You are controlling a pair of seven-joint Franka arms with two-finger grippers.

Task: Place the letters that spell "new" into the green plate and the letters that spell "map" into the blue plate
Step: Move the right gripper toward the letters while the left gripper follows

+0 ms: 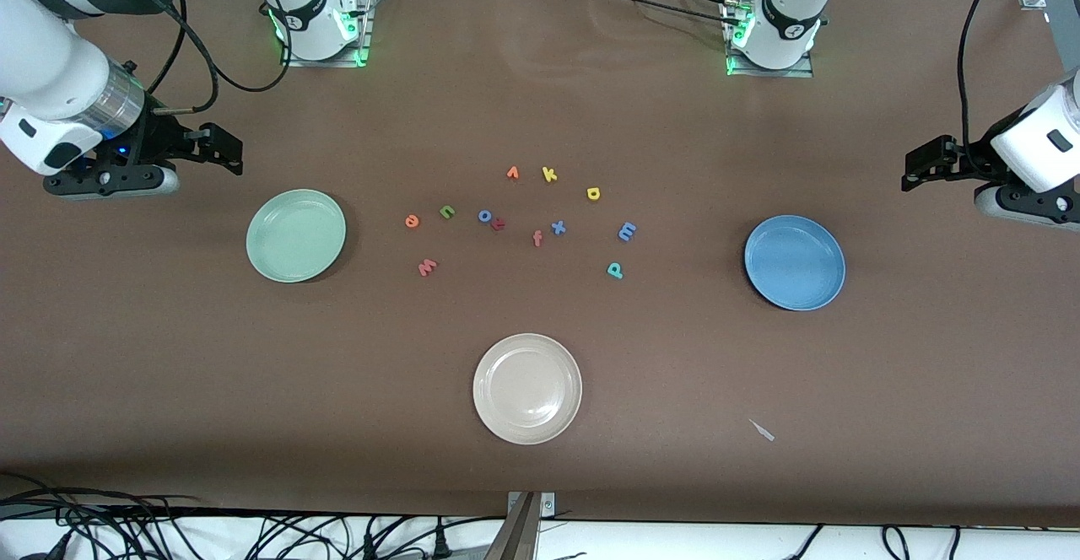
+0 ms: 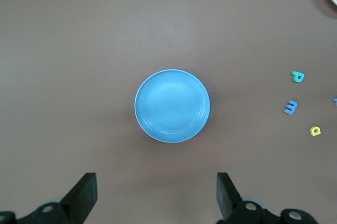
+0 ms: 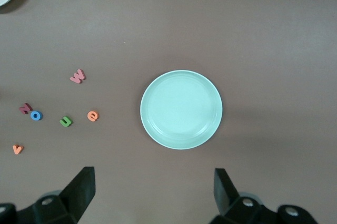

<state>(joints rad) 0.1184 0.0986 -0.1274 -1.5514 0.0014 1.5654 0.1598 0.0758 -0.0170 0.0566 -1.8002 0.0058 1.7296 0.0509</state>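
The green plate (image 1: 295, 235) (image 3: 181, 109) lies empty toward the right arm's end of the table. The blue plate (image 1: 794, 262) (image 2: 172, 105) lies empty toward the left arm's end. Between them, loose on the table, lie the orange e (image 1: 412, 220) (image 3: 92, 115), green n (image 1: 446, 212) (image 3: 66, 121), pinkish w (image 1: 428, 267) (image 3: 78, 76), light blue m (image 1: 627, 231) (image 2: 290, 107), yellow a (image 1: 593, 193) (image 2: 315, 130) and teal p (image 1: 615, 270) (image 2: 298, 77). My right gripper (image 1: 224, 148) (image 3: 154, 179) hangs open over bare table beside the green plate. My left gripper (image 1: 924, 164) (image 2: 155, 184) hangs open beside the blue plate.
A cream-white plate (image 1: 527, 388) sits nearer the front camera, mid-table. Among the letters also lie a blue o (image 1: 485, 216), an orange-red f (image 1: 537, 239), a blue x (image 1: 558, 227), a yellow k (image 1: 549, 175) and an orange v (image 1: 512, 173). A small pale scrap (image 1: 762, 430) lies near the front edge.
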